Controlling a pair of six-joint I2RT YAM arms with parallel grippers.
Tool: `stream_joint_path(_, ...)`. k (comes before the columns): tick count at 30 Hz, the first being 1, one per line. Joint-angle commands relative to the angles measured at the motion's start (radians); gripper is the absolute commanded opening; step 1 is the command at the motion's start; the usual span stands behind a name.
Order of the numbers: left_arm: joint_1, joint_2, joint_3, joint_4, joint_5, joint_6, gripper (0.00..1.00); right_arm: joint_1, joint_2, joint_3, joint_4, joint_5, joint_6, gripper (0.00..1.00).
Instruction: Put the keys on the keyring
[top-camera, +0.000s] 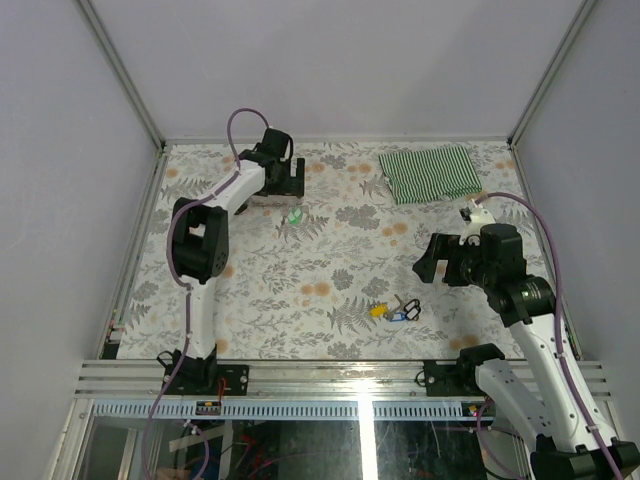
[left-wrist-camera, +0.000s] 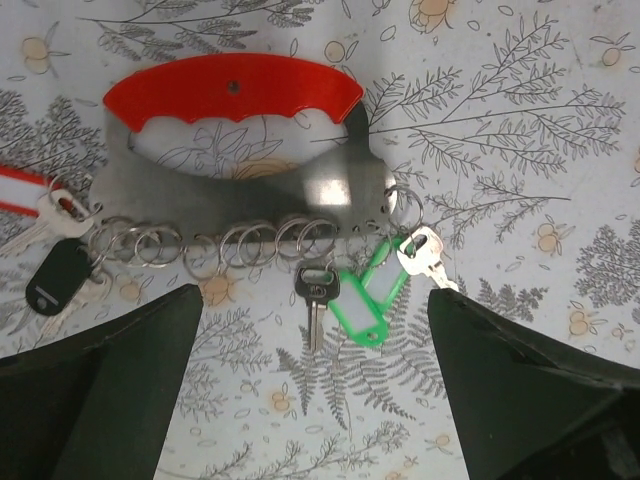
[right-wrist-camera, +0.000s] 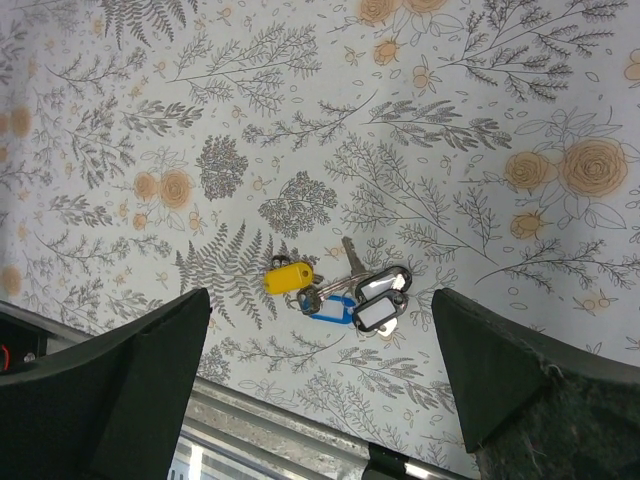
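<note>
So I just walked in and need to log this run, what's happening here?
Neither arm holds anything yet. The left gripper hovers open over the keyring, a red-handled plate whose rings already carry a few keys. The right gripper hovers open above a loose bunch of them near the table's front edge.

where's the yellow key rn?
Top view: yellow key lies right of centre, near the front edge of the table, bunched with the blue key.

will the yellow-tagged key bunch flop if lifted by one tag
Probably floppy: the key bunch looks like separate tags and keys joined by small rings, so the rest would likely dangle. It lies flat, so a push should slide it, not roll it.
</note>
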Motion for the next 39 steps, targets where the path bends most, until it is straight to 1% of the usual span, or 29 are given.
stream_joint_path(1, -0.007, 0.053, 0.08, 0.014, 0.014, 0.044, 1.0, -0.005, 0.005, 0.0, 0.046, -0.047, -0.017, 1.0)
stream_joint_path(11, -0.007, 0.153, 0.199, 0.012, 0.034, 0.113, 1.0, -0.005, 0.029, -0.008, 0.055, -0.07, -0.023, 1.0)
stream_joint_path(23, -0.001, 0.261, 0.305, -0.004, 0.076, 0.111, 1.0, -0.005, 0.047, -0.007, 0.056, -0.091, -0.027, 1.0)
stream_joint_path(31, 0.019, 0.301, 0.33, 0.001, 0.095, 0.099, 1.0, -0.005, 0.051, -0.008, 0.056, -0.1, -0.029, 0.99)
stream_joint_path(39, 0.047, 0.317, 0.318, -0.001, 0.101, 0.102, 1.0, -0.005, 0.065, -0.011, 0.06, -0.113, -0.03, 0.99)
